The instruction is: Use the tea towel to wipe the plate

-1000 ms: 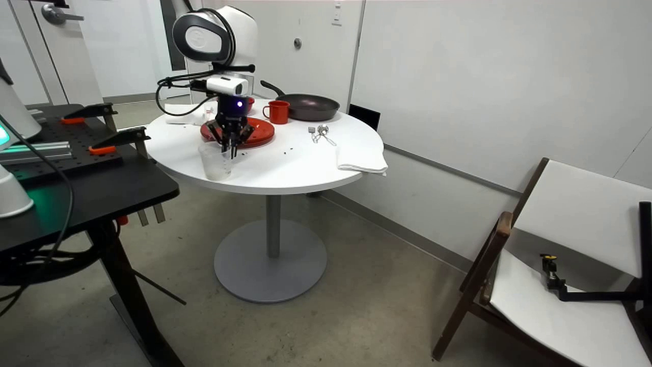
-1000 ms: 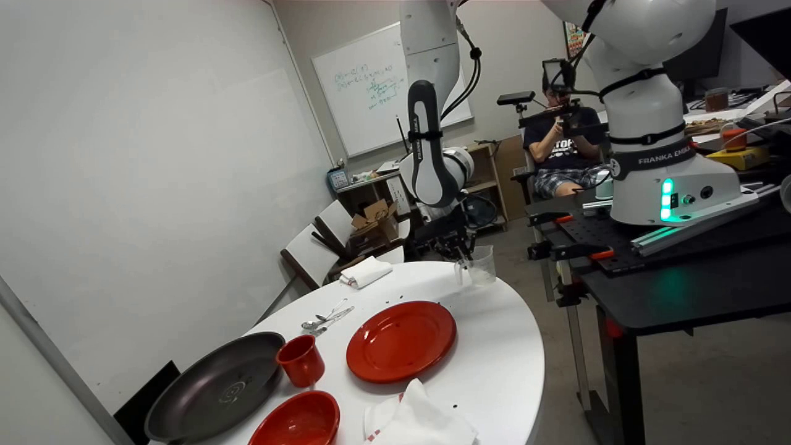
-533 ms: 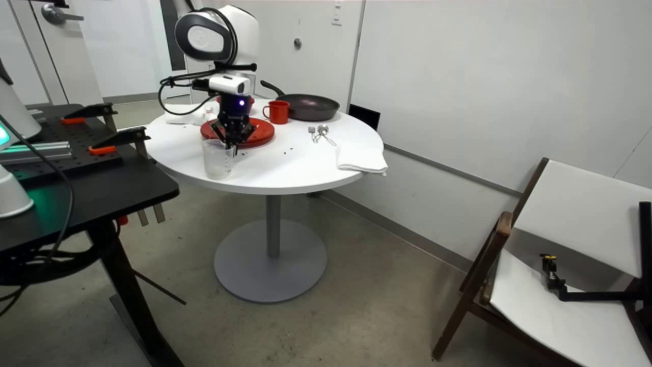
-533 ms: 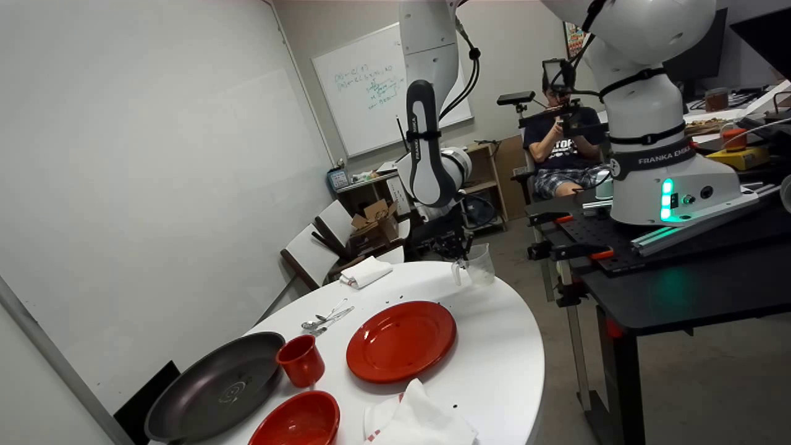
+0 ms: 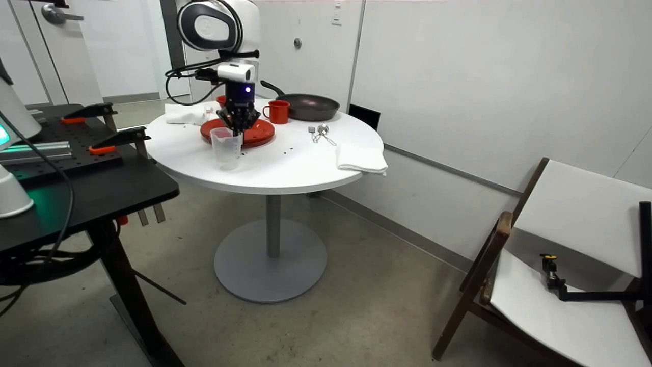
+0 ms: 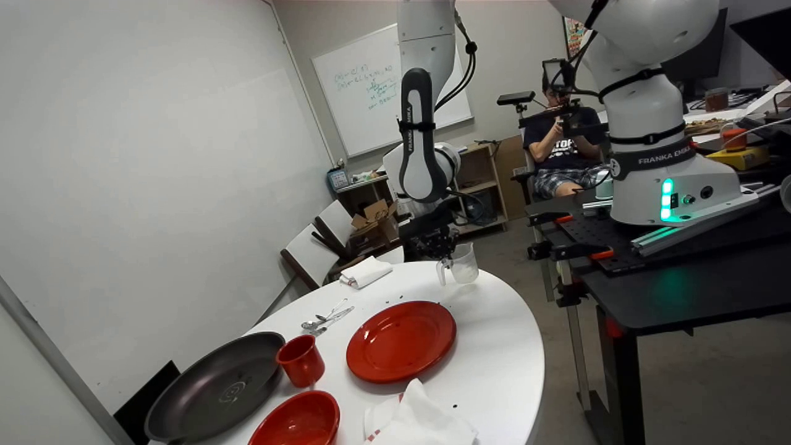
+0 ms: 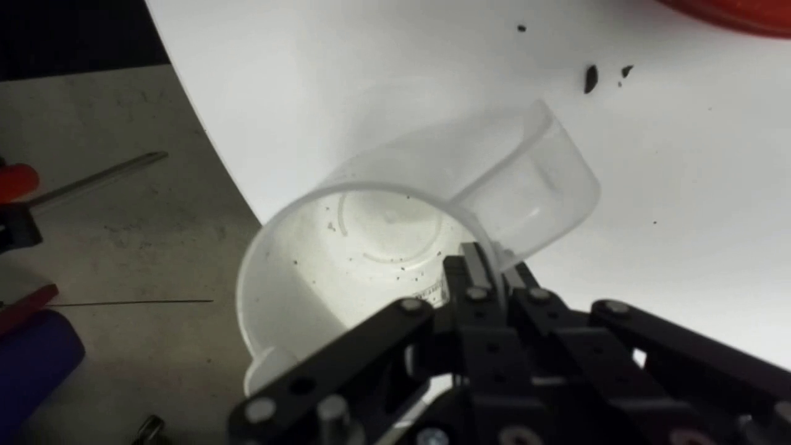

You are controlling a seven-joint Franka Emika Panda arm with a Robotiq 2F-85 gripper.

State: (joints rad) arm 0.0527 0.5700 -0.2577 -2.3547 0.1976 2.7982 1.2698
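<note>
One tea towel [image 5: 184, 114] at the left of the tabletop [image 5: 300, 171] in an exterior view, white, folded, nothing holding it. Probably the one meant. Wiping not started, by my read.

Next over, clear measuring jug [image 5: 225, 153], about upright. Gripper [image 7: 496, 272] is clamped on its wall by the handle: one finger inside, one outside, per wrist view. Can't tell if the base is off the tabletop. Step looks like shifting the jug out of the way, though the task doesn't name it. Single-wall pinch, off to one side, so expect it to swing or tip: go slow, no wrist roll, stay clear of the tabletop edge. Set the base down flat before releasing, spread just enough, then straight up so the inner finger doesn't drag the wall.

Plate [image 5: 261, 133] lies flat just past the jug, tea towel just beside it. Keep the jug off its rim or it'll get nudged.

Further right: red mug [image 5: 278, 112], black frying pan [image 5: 308, 108], metal utensils [image 5: 322, 133], all well apart from the gripper. Far end: folded white cloth [image 5: 362, 161], could also be the tea towel; confirm before grabbing. For the wipe, pinch a raised fold and press lightly.
</note>
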